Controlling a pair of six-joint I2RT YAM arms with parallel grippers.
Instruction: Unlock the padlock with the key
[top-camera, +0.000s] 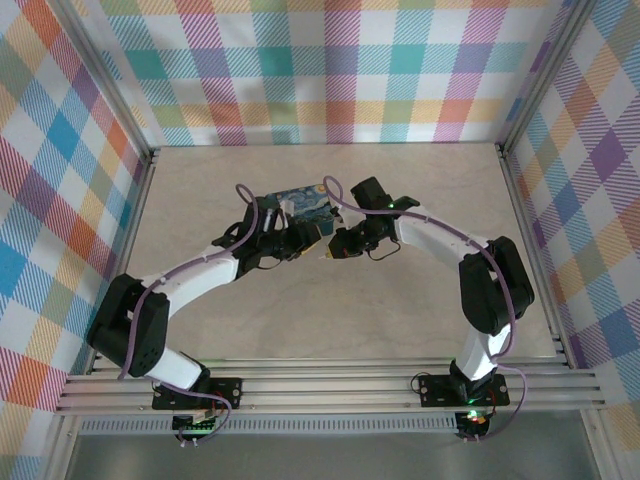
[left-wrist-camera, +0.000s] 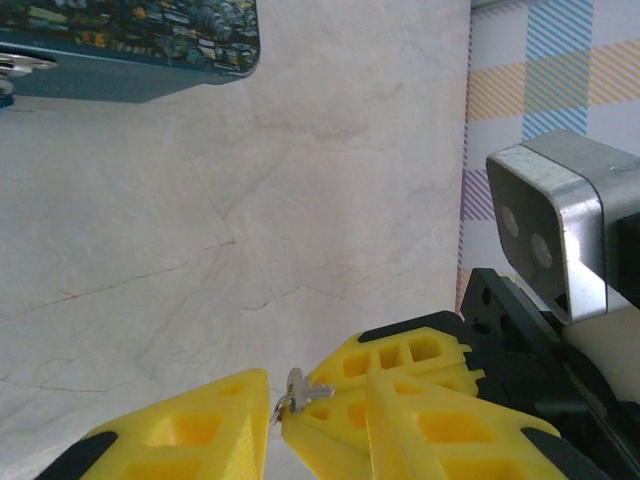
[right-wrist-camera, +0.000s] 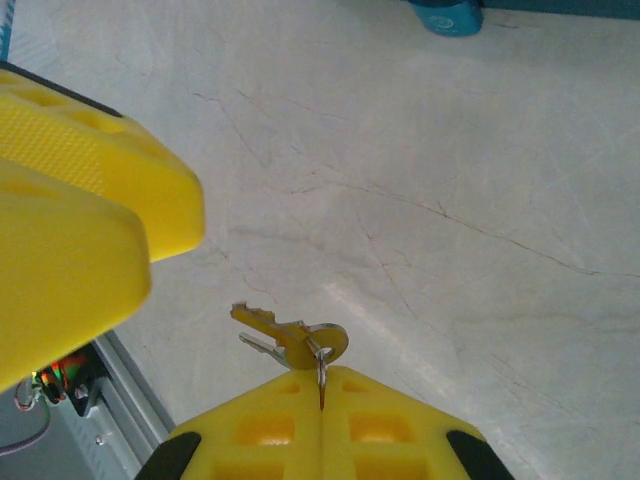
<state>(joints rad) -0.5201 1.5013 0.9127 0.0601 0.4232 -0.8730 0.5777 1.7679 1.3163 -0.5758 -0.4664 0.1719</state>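
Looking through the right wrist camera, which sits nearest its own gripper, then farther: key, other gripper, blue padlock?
1. The key, pinched in the right gripper, bottom centre.
2. The left gripper, off to the left.
3. The padlock, at the far top edge.
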